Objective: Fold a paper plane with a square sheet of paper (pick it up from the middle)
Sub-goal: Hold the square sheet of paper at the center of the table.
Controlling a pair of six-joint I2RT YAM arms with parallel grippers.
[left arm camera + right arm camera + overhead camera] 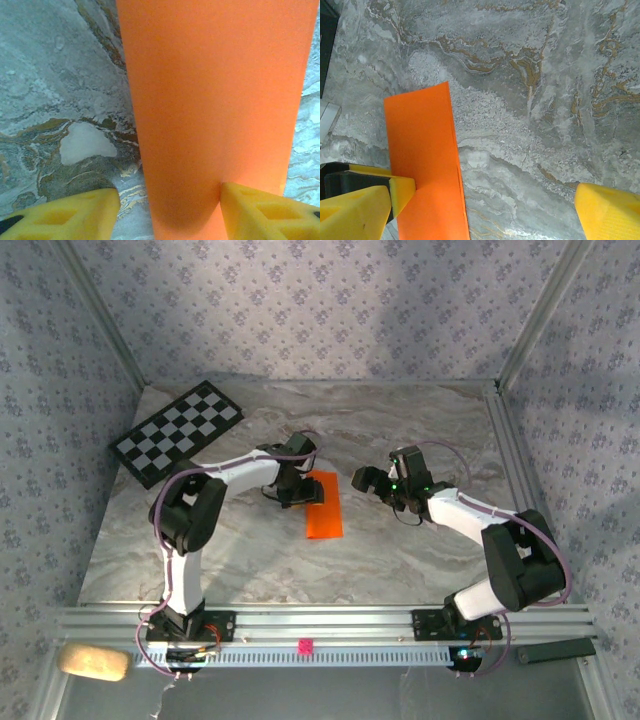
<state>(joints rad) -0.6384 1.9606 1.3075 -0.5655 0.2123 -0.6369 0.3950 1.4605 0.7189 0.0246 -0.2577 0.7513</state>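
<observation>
Looking down from the top camera, spotted the orange paper [323, 508] lying flat on the marble table [250, 560], pretty much mid-table, folded down to a long narrow strip running near to far. Caught the left gripper [292, 490] parked tip-down over the far end of that strip. Checked the left wrist view and found its yellow fingers [65, 217] spread apart and straddling the paper's edge: one on bare marble just beside the strip, the other over the middle of the strip's width. Wasn't pinching anything, so calling that one released. Found the right gripper [370, 480] just right of the strip's far end, hovering apart from it, jaws thrown wide over bare marble. Saw, from the right wrist view, the strip passing right by one of its yellow fingers [350, 215]; couldn't tell whether touching. Also noticed a black-and-white checkerboard [178, 432] sitting at an angle in the far left corner, a tiny pink cube [305, 645] on the near rail, and a tan pad [95, 662] at the near left.
</observation>
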